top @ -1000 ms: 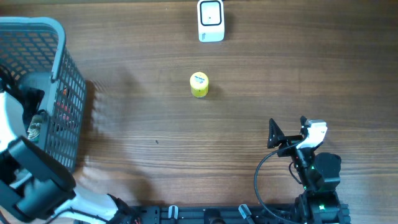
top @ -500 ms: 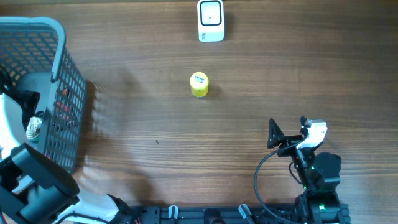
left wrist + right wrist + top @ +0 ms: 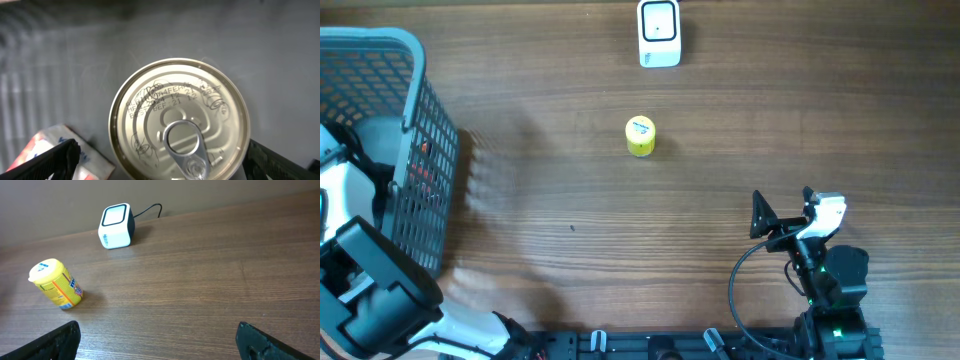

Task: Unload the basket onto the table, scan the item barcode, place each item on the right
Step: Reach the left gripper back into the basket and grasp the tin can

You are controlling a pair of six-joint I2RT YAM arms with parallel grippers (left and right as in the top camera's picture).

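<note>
Stamped date code on the tin can (image 3: 179, 120) lid reads partly "BEF 21 12", remainder unclear; print on the yellow tub (image 3: 55, 285) label illegible.

Wide-open left gripper (image 3: 164, 161) pointing straight down, wide-open right gripper (image 3: 783, 208) level, facing forward

- A grey plastic mesh basket (image 3: 432, 170) stands at the left edge of the bench (image 3: 620, 220).
- The bench is brown wood grain.
- A red-and-white packet (image 3: 55, 137) lies on the basket's floor.
- A plain tan wall (image 3: 50, 200) rises behind the bench.
</note>
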